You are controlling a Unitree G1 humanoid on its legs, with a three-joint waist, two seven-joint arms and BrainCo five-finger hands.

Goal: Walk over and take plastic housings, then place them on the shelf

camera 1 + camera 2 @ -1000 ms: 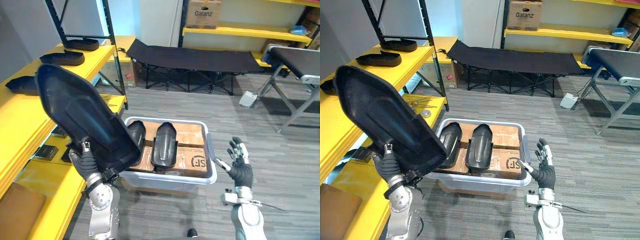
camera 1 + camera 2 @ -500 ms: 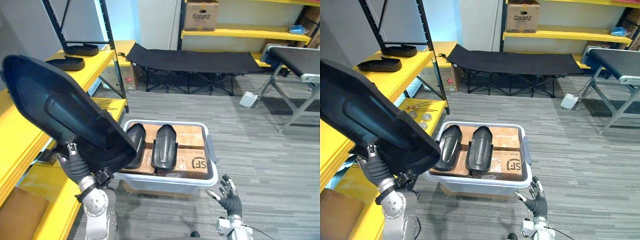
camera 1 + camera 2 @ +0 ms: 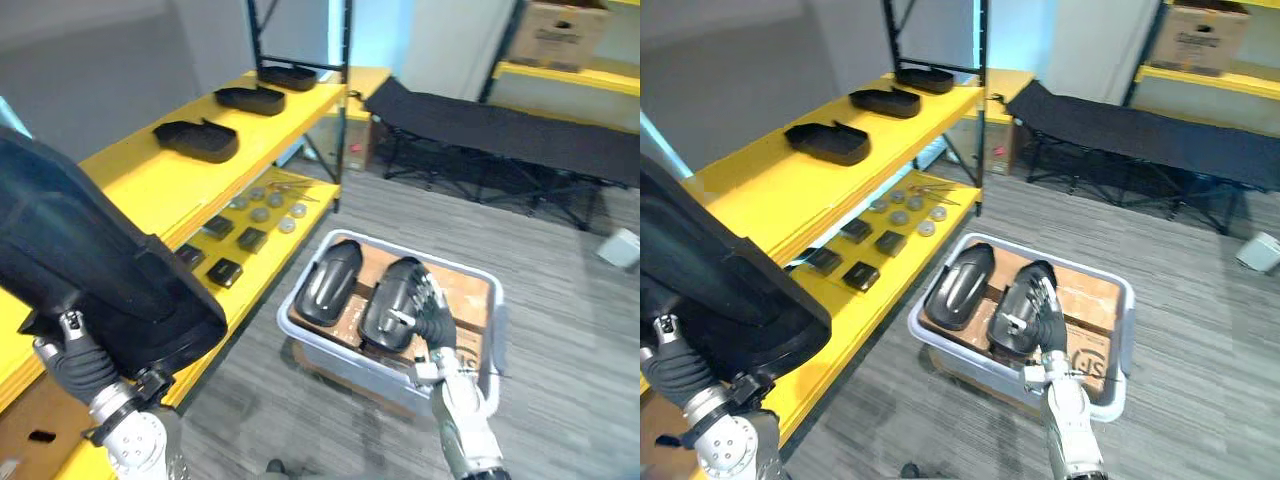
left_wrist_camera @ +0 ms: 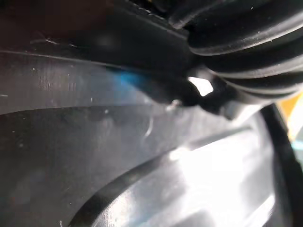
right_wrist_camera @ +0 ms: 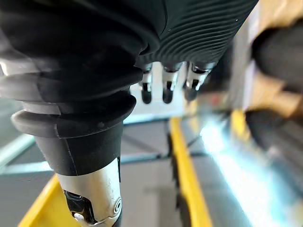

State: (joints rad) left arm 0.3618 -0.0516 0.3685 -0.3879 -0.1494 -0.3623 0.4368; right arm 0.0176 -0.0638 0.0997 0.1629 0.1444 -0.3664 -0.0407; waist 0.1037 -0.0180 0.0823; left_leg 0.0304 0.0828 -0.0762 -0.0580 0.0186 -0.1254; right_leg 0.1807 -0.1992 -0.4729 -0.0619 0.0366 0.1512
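The yellow shelf [image 3: 140,190] runs along the robot's left, and three black housings [image 3: 196,141] already lie in a row on its upper level. The large black plastic housing [image 3: 90,270] is raised at the robot's left side, over the near end of the shelf edge, carried on the left hand [image 3: 72,362]; the hand sits beneath the part, so its grip cannot be told. The grey bin [image 3: 296,292] stands on the floor just beside the shelf, with two more housings [image 3: 328,282] lying side by side on the cardboard boxes [image 3: 455,290] inside it. The right hand [image 3: 432,318] hangs in front of the bin, relaxed and empty. Small dark blocks [image 3: 224,271] and discs lie on the lower level. Judgement: pickup is done and the step in hand is carrying to placement. The next move calls for setting the housing down flat on bare upper shelf, short of the nearest resting housing.
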